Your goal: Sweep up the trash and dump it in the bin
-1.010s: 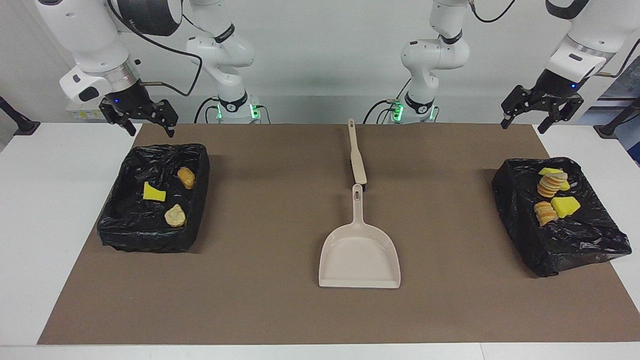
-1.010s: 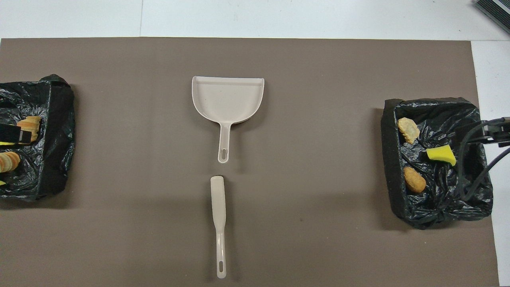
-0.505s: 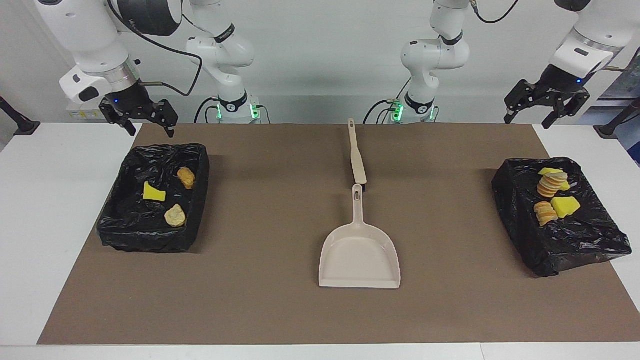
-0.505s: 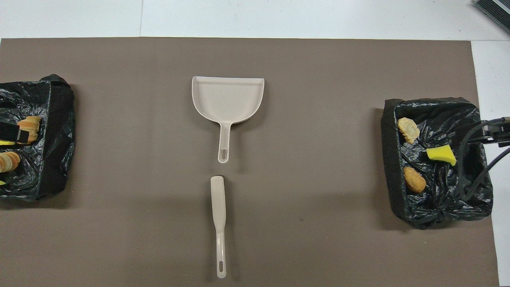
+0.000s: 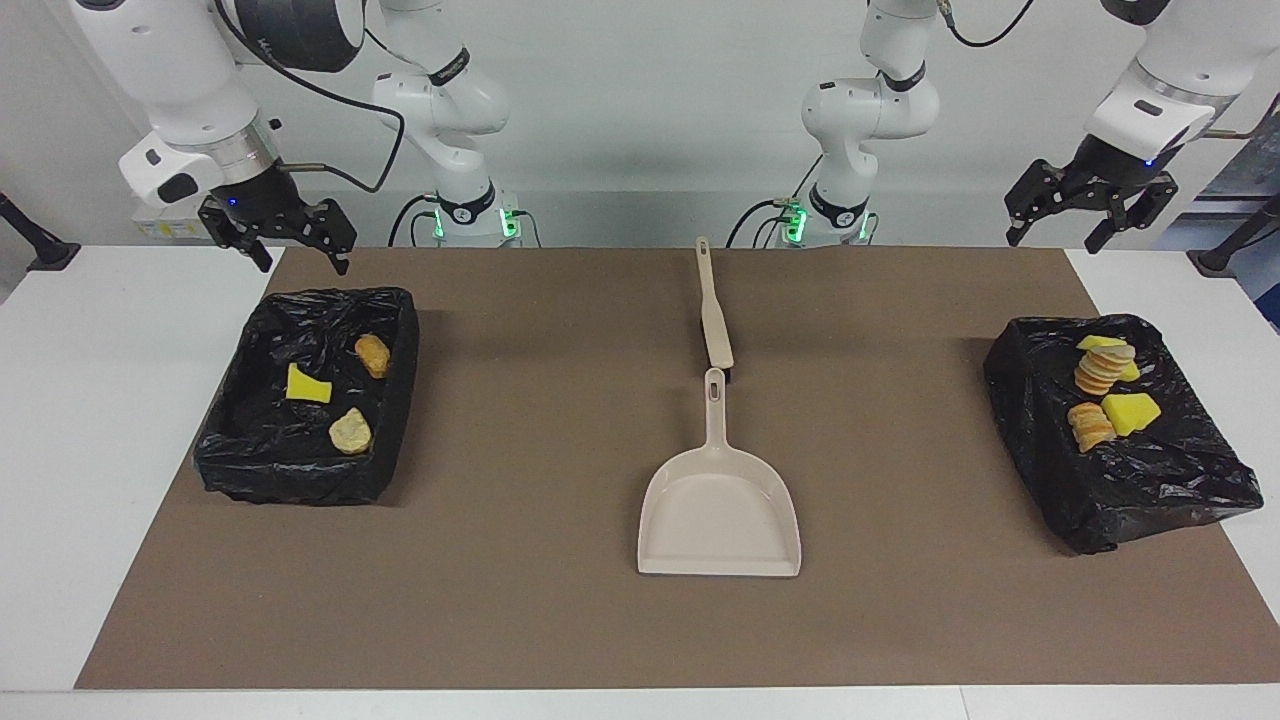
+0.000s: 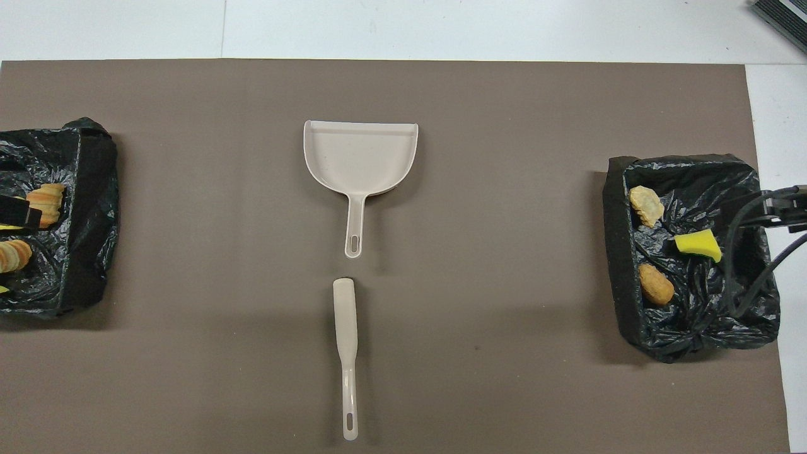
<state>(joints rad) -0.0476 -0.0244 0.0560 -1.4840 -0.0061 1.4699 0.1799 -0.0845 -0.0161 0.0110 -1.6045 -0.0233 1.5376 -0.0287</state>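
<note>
All the trash lies in two black-bagged bins. The bin (image 5: 290, 478) at the right arm's end holds a yellow sponge chunk (image 5: 308, 386) and two tan bread-like pieces (image 5: 373, 355). The bin (image 5: 1150, 490) at the left arm's end holds several pieces, among them a yellow sponge (image 5: 1130, 412) and striped bread-like pieces (image 5: 1090, 425). My right gripper (image 5: 303, 262) hangs open and empty over the mat's corner, by its bin's robot-side edge. My left gripper (image 5: 1050, 240) is open and empty, raised over the mat's other robot-side corner.
A beige dustpan (image 5: 720, 500) lies mid-mat with its handle toward the robots. The beige brush (image 5: 713, 310) lies in line with it, nearer to the robots. In the overhead view the dustpan (image 6: 360, 157) and brush (image 6: 346, 353) sit between the two bins (image 6: 690, 328).
My left gripper has hardly moved, still open and empty. The right arm, the bins, the dustpan and the brush have not moved.
</note>
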